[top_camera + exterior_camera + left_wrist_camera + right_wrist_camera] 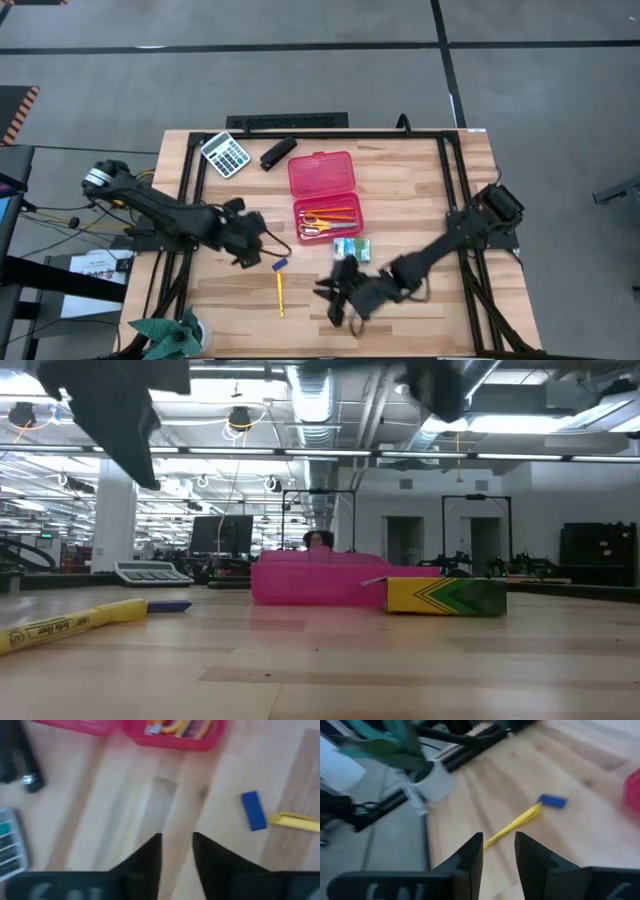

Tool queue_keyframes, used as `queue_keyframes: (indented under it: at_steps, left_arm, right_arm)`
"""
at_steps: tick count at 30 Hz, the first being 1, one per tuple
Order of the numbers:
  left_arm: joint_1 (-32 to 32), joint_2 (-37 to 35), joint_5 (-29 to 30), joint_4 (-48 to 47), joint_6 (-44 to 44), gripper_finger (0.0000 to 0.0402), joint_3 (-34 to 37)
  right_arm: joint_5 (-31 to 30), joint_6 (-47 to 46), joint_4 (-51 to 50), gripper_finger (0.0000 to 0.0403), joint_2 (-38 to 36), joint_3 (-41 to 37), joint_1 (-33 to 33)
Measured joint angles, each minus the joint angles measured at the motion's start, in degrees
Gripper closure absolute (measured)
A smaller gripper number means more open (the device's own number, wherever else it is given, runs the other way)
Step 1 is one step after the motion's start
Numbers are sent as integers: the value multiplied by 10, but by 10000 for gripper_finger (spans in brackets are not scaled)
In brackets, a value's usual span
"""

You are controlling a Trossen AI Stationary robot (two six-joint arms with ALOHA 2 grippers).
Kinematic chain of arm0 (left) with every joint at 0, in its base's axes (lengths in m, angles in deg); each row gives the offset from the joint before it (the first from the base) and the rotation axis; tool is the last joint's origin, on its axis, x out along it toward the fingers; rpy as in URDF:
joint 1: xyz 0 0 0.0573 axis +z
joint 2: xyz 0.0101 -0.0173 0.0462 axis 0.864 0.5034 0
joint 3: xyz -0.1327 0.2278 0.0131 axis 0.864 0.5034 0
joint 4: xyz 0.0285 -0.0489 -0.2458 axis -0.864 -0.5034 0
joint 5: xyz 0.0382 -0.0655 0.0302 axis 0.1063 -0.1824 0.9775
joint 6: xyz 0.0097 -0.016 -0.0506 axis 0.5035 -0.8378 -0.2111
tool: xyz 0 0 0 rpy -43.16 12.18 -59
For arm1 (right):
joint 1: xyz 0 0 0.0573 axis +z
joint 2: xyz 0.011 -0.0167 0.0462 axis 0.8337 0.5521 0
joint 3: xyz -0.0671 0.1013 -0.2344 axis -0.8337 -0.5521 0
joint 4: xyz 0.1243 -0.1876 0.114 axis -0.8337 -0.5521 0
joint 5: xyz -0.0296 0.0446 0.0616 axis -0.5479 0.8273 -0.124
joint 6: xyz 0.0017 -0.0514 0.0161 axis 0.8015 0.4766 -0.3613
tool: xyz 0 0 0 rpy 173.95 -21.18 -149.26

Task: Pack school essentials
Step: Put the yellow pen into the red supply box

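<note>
An open pink pencil case lies at mid table; yellow-handled scissors and orange pencils rest in its near tray. A green-and-white packet lies flat just near of the case. A yellow pen and a small blue piece lie on the wood left of the packet. My left gripper hovers left of the blue piece, open by a narrow gap, holding nothing. My right gripper hangs right of the pen, also open by a narrow gap and holding nothing.
A grey calculator and a black stapler lie at the far left. A white pot with a green plant stands on the near left corner. Black frame rails run along the table's sides.
</note>
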Motion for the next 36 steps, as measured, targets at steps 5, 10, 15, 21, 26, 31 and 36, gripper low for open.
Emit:
queue_keyframes:
  at_steps: [5, 10, 15, 21, 26, 31, 36]
  left_arm:
    - [-27, 80, -1, 46, -23, 392, 0]
    - [-32, 167, 15, 95, 11, 399, 0]
    - [-34, 242, -28, 184, 54, 401, 0]
    - [-37, 269, -70, 279, 41, 401, -1]
    - [-40, 274, -142, 429, 55, 401, 0]
    - [-21, 270, -158, 554, 101, 401, -4]
    - [-10, 218, -175, 420, 104, 401, -34]
  right_arm:
    - [-65, -63, -2, 284, -2, 0, 54]
    - [-125, -96, -5, 285, -2, 0, 83]
    - [-132, -117, -4, 285, -2, 0, 96]
    - [-136, -120, -2, 285, -2, 0, 107]
    - [-136, -120, -3, 285, -2, 0, 108]
    - [-136, -115, -3, 285, -2, 0, 107]
    - [-135, -115, -7, 285, -2, 0, 106]
